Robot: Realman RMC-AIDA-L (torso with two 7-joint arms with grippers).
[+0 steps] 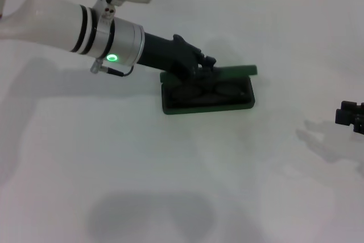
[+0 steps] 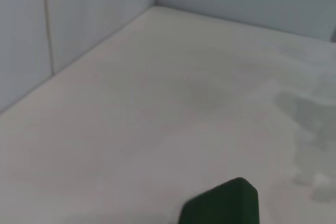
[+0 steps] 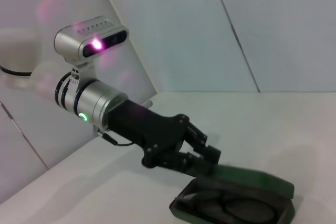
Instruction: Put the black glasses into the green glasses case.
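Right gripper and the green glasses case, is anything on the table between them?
No. In the head view only bare white table lies between the right gripper and the green glasses case.

Bright, even overhead light, pale surface slightly washed out, soft diffuse shadows on it, green status light glowing, magenta glow in right wrist view, mild softness throughout

Counted on the white table: one green glasses case, lid raised; one pair of black glasses lying inside it. Two grippers: the left gripper at the case's lid, the right gripper at the table's right edge.
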